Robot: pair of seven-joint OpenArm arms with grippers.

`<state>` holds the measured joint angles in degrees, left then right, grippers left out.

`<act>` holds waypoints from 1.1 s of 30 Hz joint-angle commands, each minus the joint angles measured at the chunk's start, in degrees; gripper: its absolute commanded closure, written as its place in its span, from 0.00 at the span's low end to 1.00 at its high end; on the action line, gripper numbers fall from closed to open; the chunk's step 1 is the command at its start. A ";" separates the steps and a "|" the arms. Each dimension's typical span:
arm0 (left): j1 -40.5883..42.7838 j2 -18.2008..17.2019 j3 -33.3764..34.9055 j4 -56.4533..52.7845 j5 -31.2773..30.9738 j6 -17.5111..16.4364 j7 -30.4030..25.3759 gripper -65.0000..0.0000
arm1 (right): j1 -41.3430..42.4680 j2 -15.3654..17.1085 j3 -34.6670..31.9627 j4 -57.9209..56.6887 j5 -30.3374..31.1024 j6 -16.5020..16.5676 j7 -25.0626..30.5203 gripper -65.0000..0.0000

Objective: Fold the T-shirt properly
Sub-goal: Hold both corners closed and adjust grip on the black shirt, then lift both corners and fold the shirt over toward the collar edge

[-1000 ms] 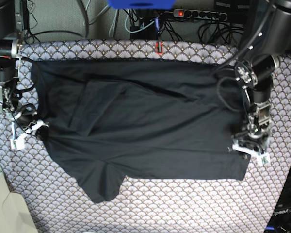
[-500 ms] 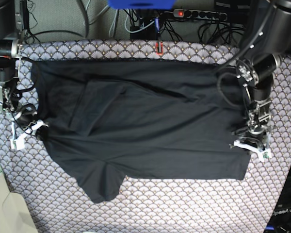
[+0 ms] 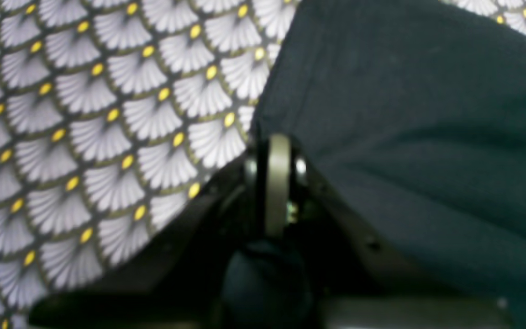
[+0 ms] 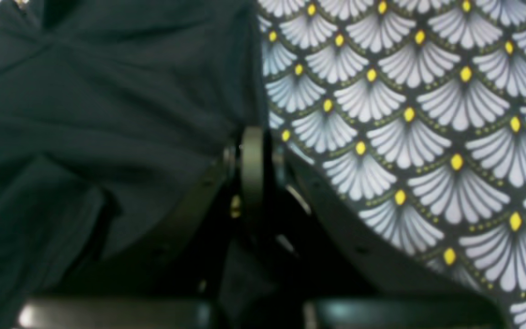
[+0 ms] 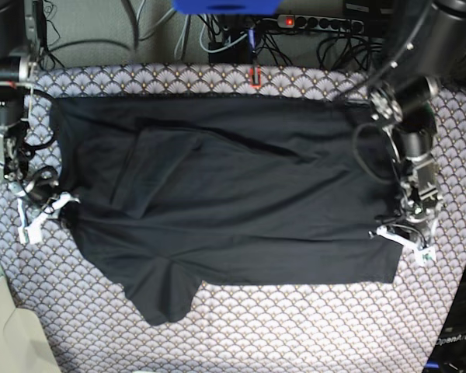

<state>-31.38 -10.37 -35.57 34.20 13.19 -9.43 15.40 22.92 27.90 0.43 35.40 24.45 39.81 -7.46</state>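
Note:
The black T-shirt (image 5: 233, 194) lies spread flat on the patterned tablecloth (image 5: 295, 326), one sleeve pointing to the front left. My left gripper (image 5: 400, 235) is at the shirt's right edge near the front corner. In the left wrist view this left gripper (image 3: 277, 141) has its jaws together on the edge of the T-shirt (image 3: 427, 114). My right gripper (image 5: 58, 206) sits at the shirt's left edge. The right wrist view shows that right gripper (image 4: 252, 135) shut on the border of the T-shirt (image 4: 107, 114), where the cloth bunches.
The scallop-print tablecloth (image 3: 85, 114) (image 4: 404, 114) shows bare around the shirt, widest along the front. Behind the table's back edge hang cables and a power strip (image 5: 318, 22). A small red object (image 5: 255, 76) lies at the back edge.
My left gripper's fingers have come together on the shirt's right edge, and that wrist has shifted slightly to the right. The right gripper has stayed shut in place.

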 commanded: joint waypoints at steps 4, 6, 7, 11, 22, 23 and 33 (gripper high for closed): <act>2.14 1.45 0.19 12.71 -0.05 -0.20 3.11 1.00 | -2.04 1.15 0.41 6.84 1.09 0.19 -0.93 1.00; 3.99 2.24 0.19 17.10 -0.14 -0.20 4.78 1.00 | -3.62 1.15 0.58 9.39 1.09 0.19 -1.20 1.00; 4.96 2.77 0.19 19.21 -0.14 -0.20 5.48 1.00 | -4.59 1.15 0.67 10.80 1.09 0.19 -1.20 1.00; 8.47 3.38 0.19 25.72 -0.14 -0.28 7.77 1.00 | -8.46 1.24 0.85 15.64 1.09 0.19 -1.20 1.00; 13.05 2.77 -0.08 31.69 -0.14 -0.28 8.03 1.00 | -14.70 3.88 3.05 23.90 1.18 0.19 -1.11 1.00; 13.05 2.42 -0.08 32.05 -0.14 -0.28 8.03 1.00 | -14.70 3.97 3.84 23.90 1.18 0.19 -1.11 1.00; 12.78 0.66 -0.08 32.40 -0.14 -0.28 8.21 1.00 | -16.81 5.55 9.82 24.16 1.18 0.19 -3.04 1.00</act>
<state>-17.12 -8.43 -35.51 65.45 12.40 -10.96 25.50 5.63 31.44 9.19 58.83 25.32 40.84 -11.57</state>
